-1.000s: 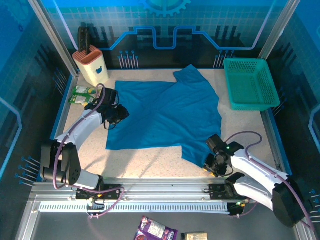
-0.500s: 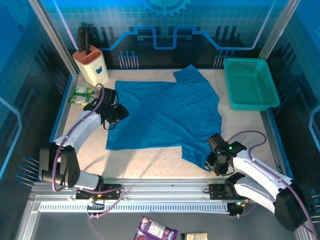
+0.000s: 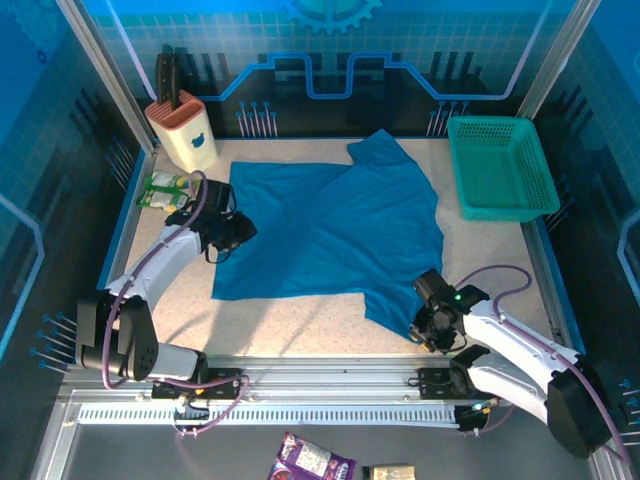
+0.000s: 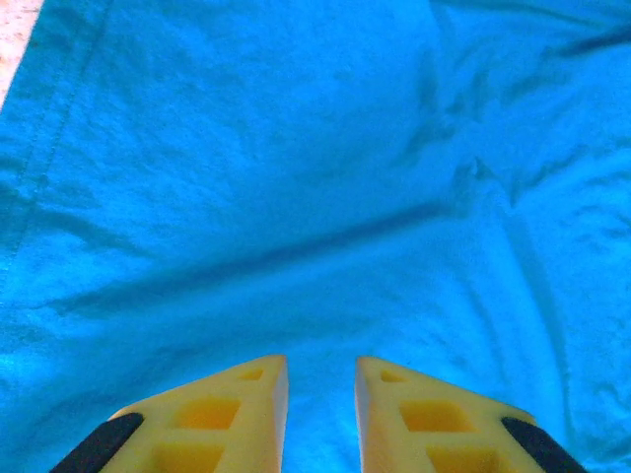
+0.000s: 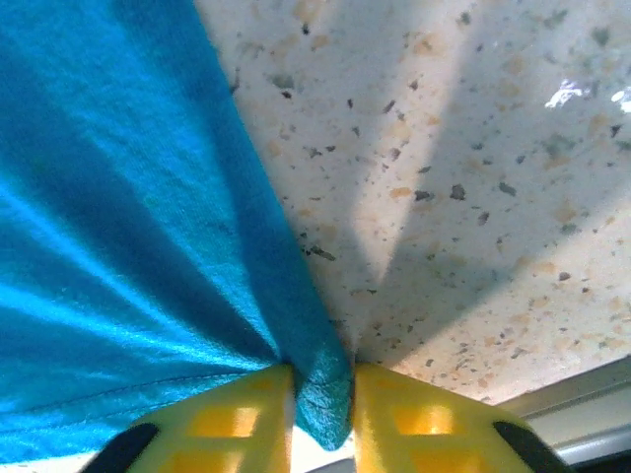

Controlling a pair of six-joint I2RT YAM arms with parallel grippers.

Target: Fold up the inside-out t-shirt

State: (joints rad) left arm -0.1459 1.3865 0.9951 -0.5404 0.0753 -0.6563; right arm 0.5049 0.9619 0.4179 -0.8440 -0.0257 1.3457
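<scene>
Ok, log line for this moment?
left gripper: over shirt, grip unclear | right gripper: shut on shirt's near-right edge | shirt: spread out, not yet folded

Showing white shells and black joints on the left arm (image 3: pixel 160 255) and right arm (image 3: pixel 510 345), trailing purple cables (image 3: pixel 490 267), ending in yellow fingers (image 4: pixel 212 419) with square cut-outs.

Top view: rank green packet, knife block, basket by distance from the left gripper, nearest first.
From the left gripper, at the t-shirt's left edge:
1. Packet, just to its left, slightly farther back.
2. Knife block, far-left corner, behind the packet.
3. Basket, far right, across the whole t-shirt.
</scene>
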